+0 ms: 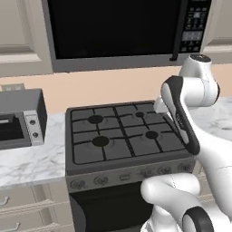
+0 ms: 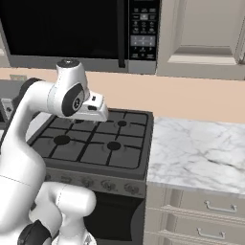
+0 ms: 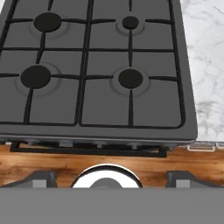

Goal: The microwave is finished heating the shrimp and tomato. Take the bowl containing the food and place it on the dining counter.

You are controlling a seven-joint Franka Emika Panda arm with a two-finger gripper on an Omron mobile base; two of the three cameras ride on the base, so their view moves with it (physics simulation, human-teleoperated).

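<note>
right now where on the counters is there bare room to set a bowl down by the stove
The marble counter right of the stove is bare between the stove's edge and the back wall. Left of the stove, a narrower marble strip runs in front of the toaster oven, which crowds its back. The stove's grates carry nothing. The gripper is open.

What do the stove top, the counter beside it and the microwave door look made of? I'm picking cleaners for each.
The stove top looks like matte dark grey metal: an even dull surface under black grates. The counter looks like polished white marble, going by its grey veins, though it could be an imitation. The microwave door looks like glossy black glass in a grey, probably metal, frame.
</note>
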